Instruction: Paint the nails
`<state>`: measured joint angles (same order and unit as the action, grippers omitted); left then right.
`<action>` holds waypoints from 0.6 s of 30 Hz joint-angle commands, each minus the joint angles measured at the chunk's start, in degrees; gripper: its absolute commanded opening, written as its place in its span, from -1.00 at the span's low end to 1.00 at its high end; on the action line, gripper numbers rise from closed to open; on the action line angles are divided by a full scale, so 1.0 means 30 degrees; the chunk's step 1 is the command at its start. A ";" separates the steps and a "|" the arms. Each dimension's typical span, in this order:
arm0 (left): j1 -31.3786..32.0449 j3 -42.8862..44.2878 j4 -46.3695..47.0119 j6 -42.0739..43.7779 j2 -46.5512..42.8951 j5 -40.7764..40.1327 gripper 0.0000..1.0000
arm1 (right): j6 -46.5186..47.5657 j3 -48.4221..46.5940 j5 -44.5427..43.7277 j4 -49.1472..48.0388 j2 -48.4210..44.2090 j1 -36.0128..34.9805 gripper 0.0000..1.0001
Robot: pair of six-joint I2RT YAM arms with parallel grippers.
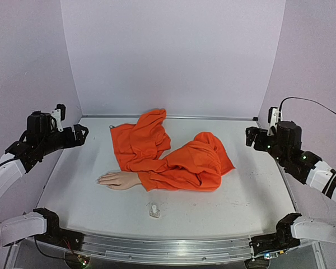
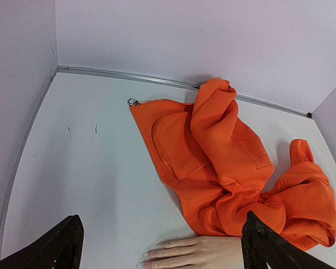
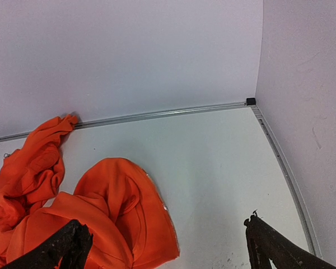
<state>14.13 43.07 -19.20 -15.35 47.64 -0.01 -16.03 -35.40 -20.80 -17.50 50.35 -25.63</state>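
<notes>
The nails (image 2: 150, 256) sit at the left end of the pale hand (image 1: 119, 179), which lies flat on the worktop (image 1: 73, 190), long way running left to right. The left gripper (image 1: 82, 134) is nearer to them than the right gripper (image 1: 250, 138). Both have jaws wide apart and hold nothing. The little bottle (image 1: 154, 210) stands near the front

There is 1 mannequin hand (image 1: 116, 179), 1 crumpled orange garment (image 1: 179, 162) and 1 small clear bottle (image 1: 154, 210). 2 robot arms are in view: 1 left arm (image 1: 39, 141) and 1 right arm (image 1: 288, 147). On the hand perhaps 4 fingers (image 2: 171, 245) show in the left wrist view; the nails (image 2: 147, 255) are too small there to count.
</notes>
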 commanded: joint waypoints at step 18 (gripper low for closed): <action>1.2321 0.4337 -0.3028 -0.2110 0.9074 0.0661 0.95 | -0.1588 -0.3448 0.4042 0.0224 0.1285 0.4223 0.97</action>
<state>43.05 50.41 -24.56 -21.28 69.58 3.46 -19.59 -41.95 -13.10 -15.35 53.80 -13.87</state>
